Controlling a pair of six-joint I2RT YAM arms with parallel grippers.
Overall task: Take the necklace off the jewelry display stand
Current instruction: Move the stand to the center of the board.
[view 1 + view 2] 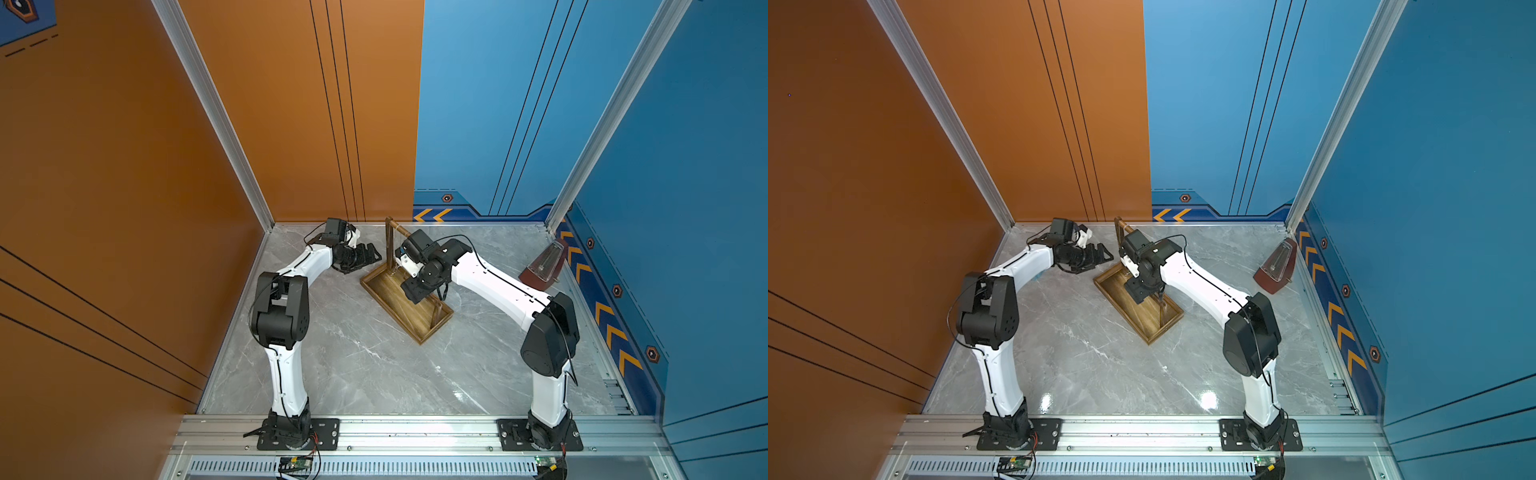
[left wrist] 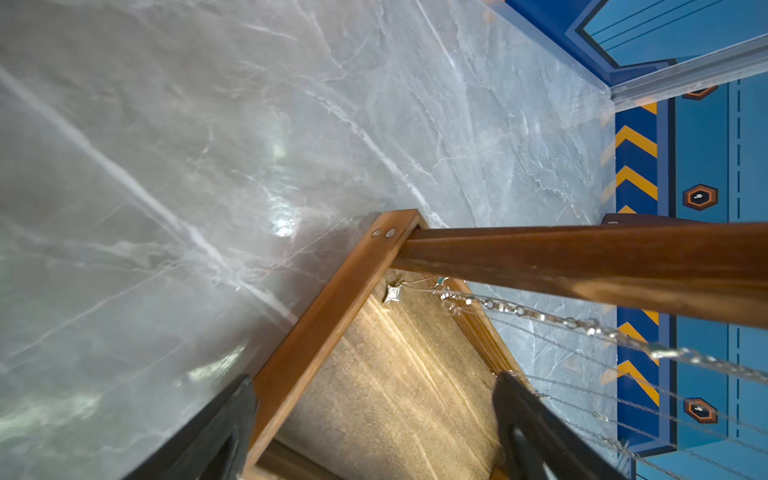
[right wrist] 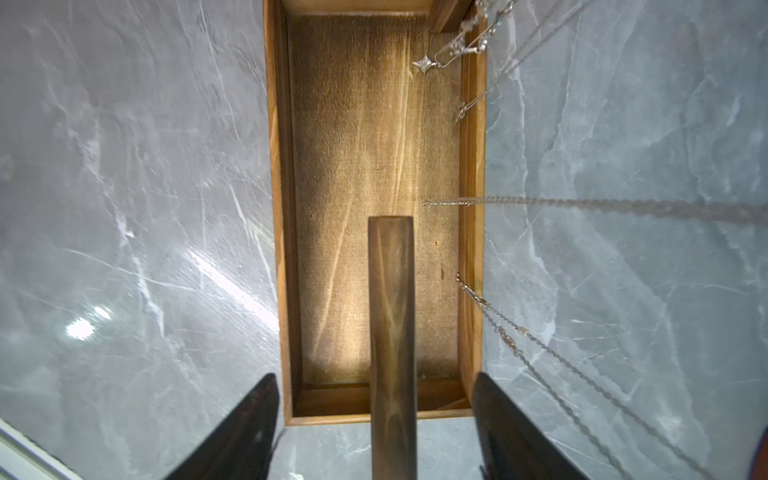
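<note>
Both arms bend at the elbow toward the far end of the surface (image 1: 374,374): the left arm (image 1: 299,266) holds its claw (image 2: 376,376) slanted downward with its jaws spread, empty, at a corner of the jewelry display stand (image 1: 409,316), and the right arm (image 1: 494,286) points its claw (image 3: 374,376) straight down over the tray, jaws wide on either side of a wooden bar without touching it. The necklace (image 2: 392,293), with a star-shaped pendant, still hangs on the stand beside the upright post (image 2: 582,257). There are two arms, one stand, one metronome (image 1: 544,266) and several thin chains whose number cannot be counted surely.
</note>
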